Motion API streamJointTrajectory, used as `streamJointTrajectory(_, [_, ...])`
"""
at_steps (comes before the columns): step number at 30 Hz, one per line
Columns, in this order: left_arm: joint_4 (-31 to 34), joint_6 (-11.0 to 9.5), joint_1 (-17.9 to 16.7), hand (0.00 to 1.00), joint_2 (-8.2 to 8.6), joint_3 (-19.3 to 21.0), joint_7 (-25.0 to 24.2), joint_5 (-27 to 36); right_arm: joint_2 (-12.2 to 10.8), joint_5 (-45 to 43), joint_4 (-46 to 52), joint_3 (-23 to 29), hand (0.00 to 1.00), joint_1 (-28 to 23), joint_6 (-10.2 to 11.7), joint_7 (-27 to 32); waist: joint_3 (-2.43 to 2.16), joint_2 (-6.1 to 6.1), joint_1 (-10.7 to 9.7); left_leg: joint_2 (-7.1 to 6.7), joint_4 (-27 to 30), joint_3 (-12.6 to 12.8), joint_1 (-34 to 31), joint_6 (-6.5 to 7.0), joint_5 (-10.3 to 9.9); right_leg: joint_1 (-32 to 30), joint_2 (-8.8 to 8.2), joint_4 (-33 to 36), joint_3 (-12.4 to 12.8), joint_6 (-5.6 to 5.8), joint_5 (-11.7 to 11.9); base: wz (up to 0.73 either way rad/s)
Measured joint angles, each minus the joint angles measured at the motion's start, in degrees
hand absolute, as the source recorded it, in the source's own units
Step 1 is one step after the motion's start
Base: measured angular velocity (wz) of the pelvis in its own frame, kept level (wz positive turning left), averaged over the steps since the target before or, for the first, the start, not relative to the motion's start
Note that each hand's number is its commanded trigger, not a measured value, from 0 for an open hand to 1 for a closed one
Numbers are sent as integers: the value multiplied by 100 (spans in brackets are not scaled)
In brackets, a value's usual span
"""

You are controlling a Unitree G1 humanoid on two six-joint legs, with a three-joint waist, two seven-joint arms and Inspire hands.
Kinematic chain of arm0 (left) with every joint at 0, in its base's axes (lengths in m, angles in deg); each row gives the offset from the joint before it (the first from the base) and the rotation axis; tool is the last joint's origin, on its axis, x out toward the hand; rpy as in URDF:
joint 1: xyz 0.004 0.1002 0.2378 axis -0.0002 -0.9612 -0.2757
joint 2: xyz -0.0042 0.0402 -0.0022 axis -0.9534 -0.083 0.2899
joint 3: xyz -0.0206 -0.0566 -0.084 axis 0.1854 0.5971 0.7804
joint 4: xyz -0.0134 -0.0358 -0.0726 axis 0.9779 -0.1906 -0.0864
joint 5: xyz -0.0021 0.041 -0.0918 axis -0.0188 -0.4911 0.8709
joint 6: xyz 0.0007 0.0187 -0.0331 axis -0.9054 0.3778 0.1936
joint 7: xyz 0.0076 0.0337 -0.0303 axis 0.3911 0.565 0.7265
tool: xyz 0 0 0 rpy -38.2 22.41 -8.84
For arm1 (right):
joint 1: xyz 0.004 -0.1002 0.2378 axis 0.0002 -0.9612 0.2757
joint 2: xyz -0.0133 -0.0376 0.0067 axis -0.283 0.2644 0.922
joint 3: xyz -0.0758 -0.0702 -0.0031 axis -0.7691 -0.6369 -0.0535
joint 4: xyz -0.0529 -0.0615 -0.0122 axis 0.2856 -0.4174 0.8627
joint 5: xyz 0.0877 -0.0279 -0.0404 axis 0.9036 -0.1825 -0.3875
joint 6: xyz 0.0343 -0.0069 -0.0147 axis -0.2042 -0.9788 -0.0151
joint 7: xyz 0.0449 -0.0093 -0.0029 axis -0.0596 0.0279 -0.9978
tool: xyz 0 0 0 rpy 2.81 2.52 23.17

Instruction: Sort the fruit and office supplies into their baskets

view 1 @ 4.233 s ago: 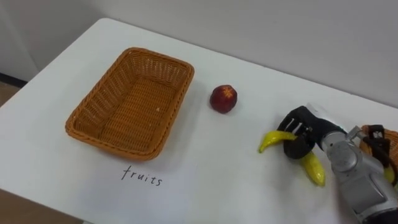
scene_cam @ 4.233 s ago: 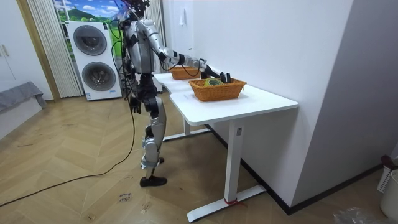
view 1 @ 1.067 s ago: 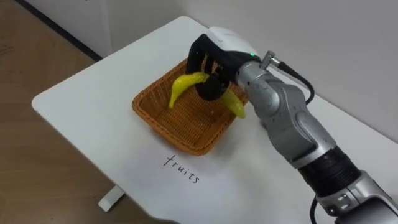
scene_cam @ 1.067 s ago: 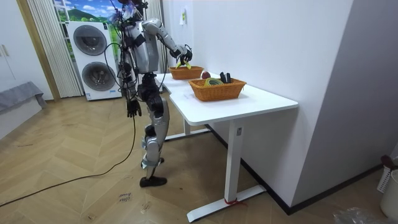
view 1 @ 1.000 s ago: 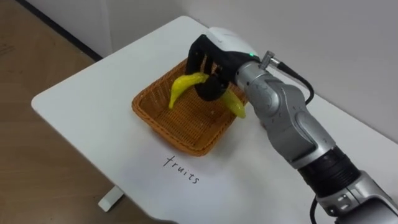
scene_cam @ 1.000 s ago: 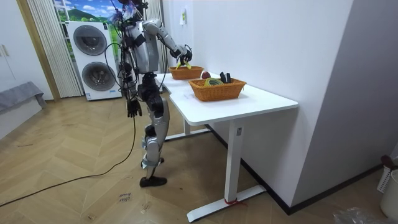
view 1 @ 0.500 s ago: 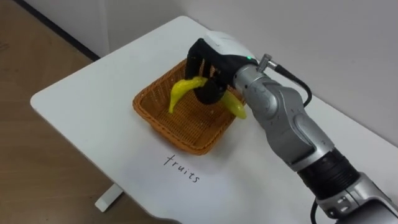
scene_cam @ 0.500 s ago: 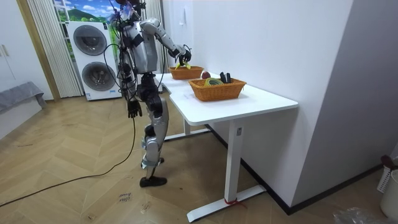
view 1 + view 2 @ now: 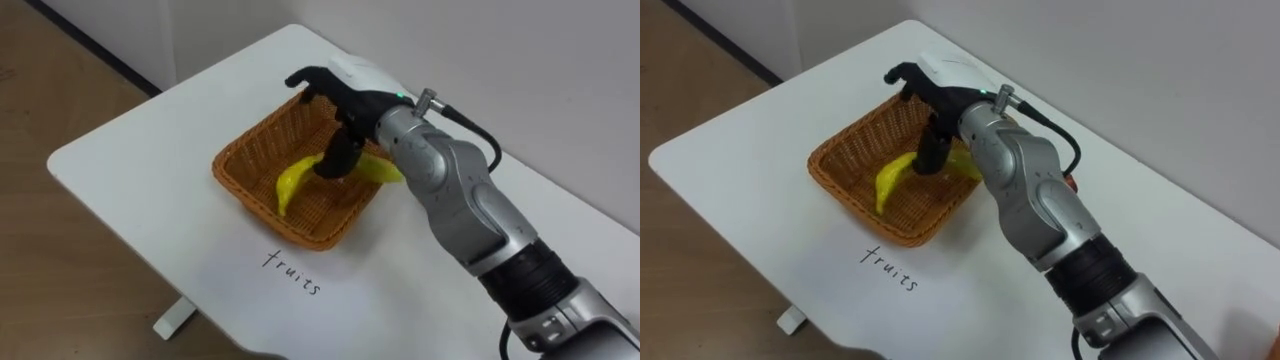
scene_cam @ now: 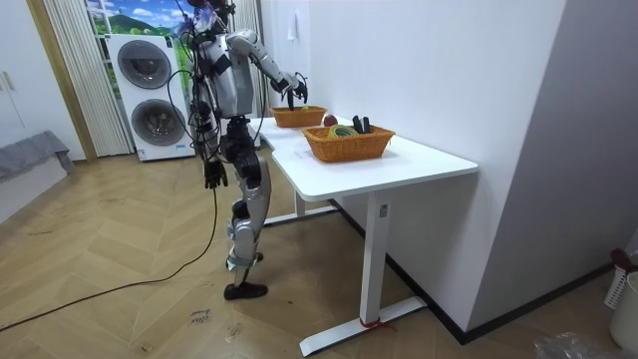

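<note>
Quick count from that moment: there was one banana (image 9: 292, 182), sitting just under the fingers (image 9: 305, 77) of the right hand (image 9: 350, 95). Wicker baskets came to two: one basket (image 9: 240, 165) was directly below the fingers, and a second basket (image 10: 348, 146) was well away from them. There was one red fruit (image 9: 1070, 184), back behind the fingers by the arm. One handwritten label (image 9: 292, 277), near the fingers. One table (image 10: 419, 160). Two washing machines (image 10: 159, 65), stacked, far from the fingers.

White desk (image 9: 140, 165). Wicker basket (image 9: 262, 212) near desk's corner. Handwritten word "fruits" (image 9: 292, 271) on desktop just in front of basket. Red fruit (image 10: 329, 120) just past basket. Second basket (image 10: 349, 145) past fruit, apart from first, nearer desk's other end.
</note>
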Motion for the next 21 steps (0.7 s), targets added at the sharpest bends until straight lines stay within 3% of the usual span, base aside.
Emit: streamJointTrajectory(21, [-1, 70, 8, 0, -37, 0, -138, 7, -3, 36, -120, -6, 0, 0, 2, 9, 20, 27, 126, 2, -19, 26, 17, 0, 0, 12, 2, -1, 11, 0, 0, 0])
